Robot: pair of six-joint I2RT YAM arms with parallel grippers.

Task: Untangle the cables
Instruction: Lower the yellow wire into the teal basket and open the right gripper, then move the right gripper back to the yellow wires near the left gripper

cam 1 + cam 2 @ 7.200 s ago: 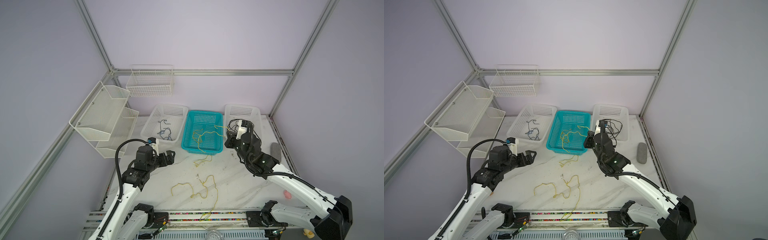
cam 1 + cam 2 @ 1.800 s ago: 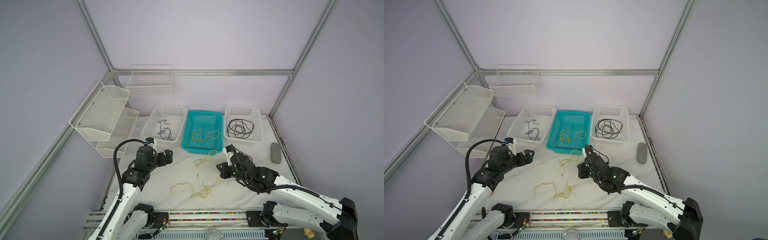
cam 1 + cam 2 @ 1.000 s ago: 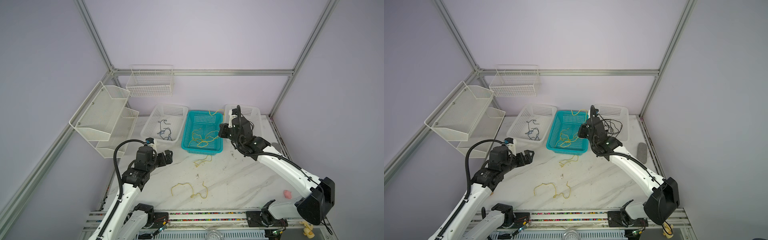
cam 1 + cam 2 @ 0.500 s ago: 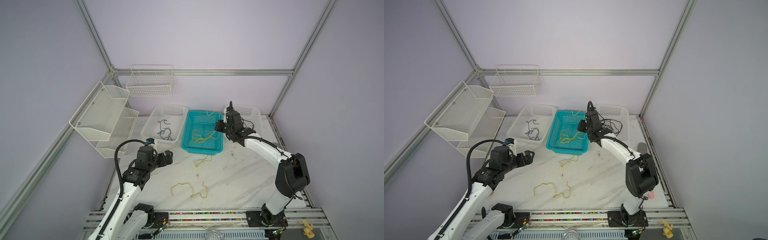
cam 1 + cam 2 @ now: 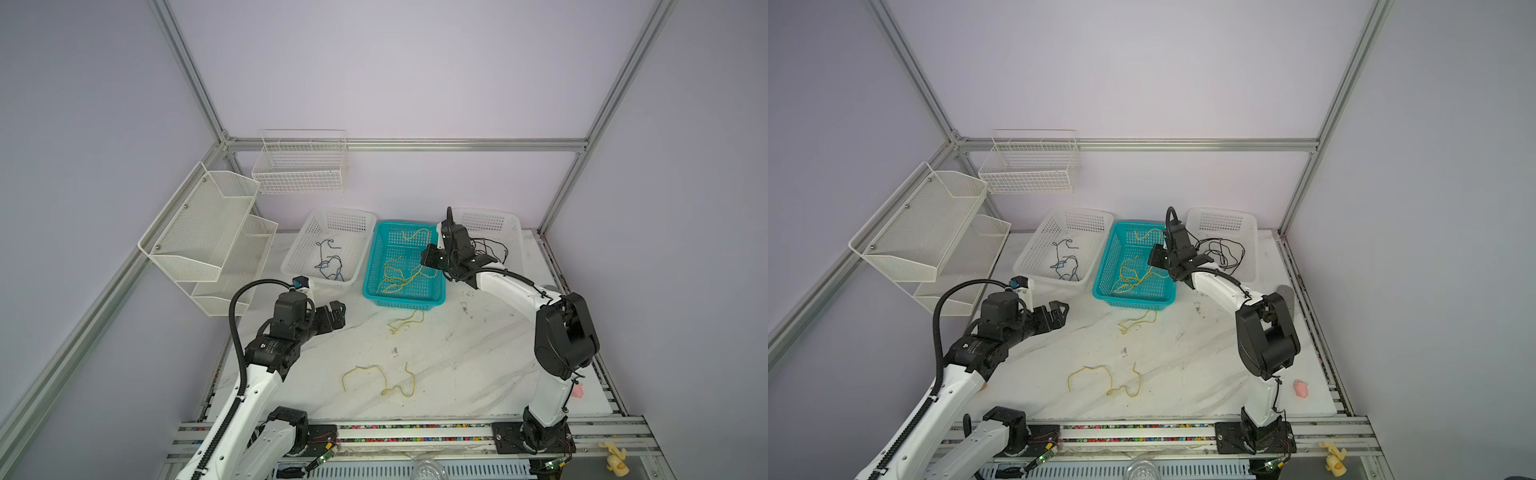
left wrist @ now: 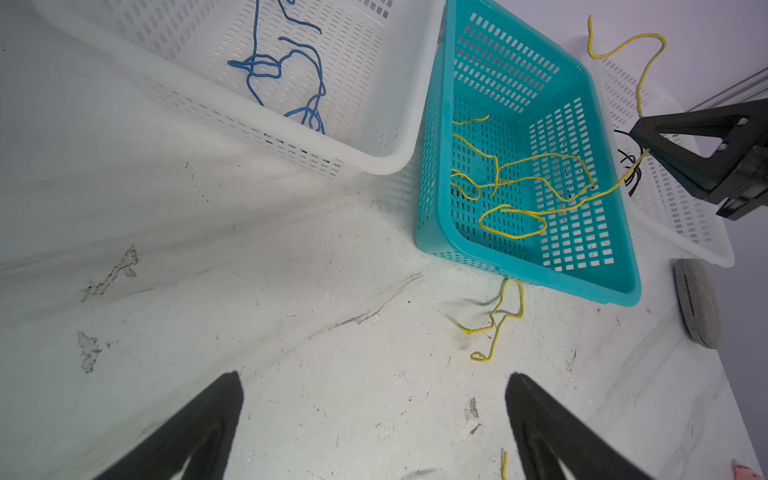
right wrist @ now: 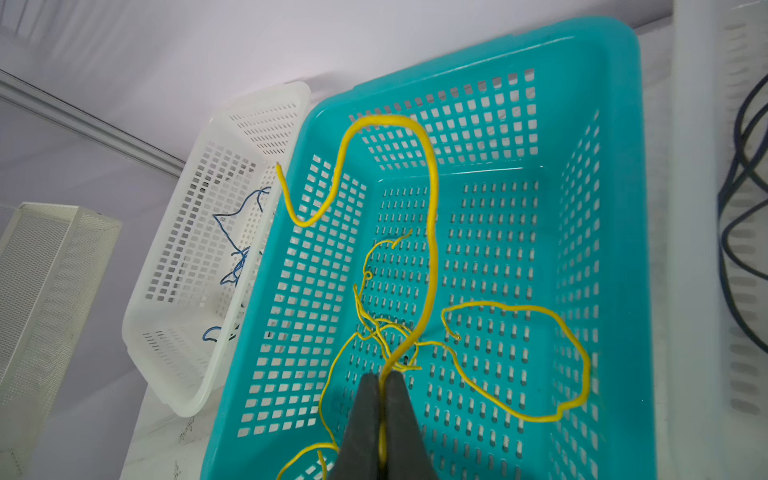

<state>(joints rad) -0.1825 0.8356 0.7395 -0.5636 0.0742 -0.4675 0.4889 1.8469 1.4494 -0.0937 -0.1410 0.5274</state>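
My right gripper [image 7: 381, 376] is shut on a yellow cable [image 7: 432, 232] and hangs over the right side of the teal basket [image 7: 640, 208]. The cable arches up from the fingertips and curls above the basket. In both top views that gripper [image 5: 430, 258] [image 5: 1156, 255] is above the basket's right rim. More yellow cables [image 5: 395, 278] lie tangled in the teal basket [image 5: 370, 266]. Two more yellow cables [image 5: 405, 324] [image 5: 380, 380] lie loose on the table. My left gripper [image 6: 374, 378] [image 5: 336, 313] is open over bare table at the left, holding nothing.
A white basket [image 5: 307, 232] with dark blue cables [image 5: 330, 264] stands left of the teal one. A white basket [image 5: 513, 232] with black cables [image 5: 490, 249] stands on its right. Wire shelves [image 5: 208, 232] line the left wall. A grey object [image 5: 1285, 299] and a pink object [image 5: 1300, 388] lie at the right.
My right gripper has carried the yellow cable a little leftward and lower over the teal basket, its arm folding back. The left arm has not moved.
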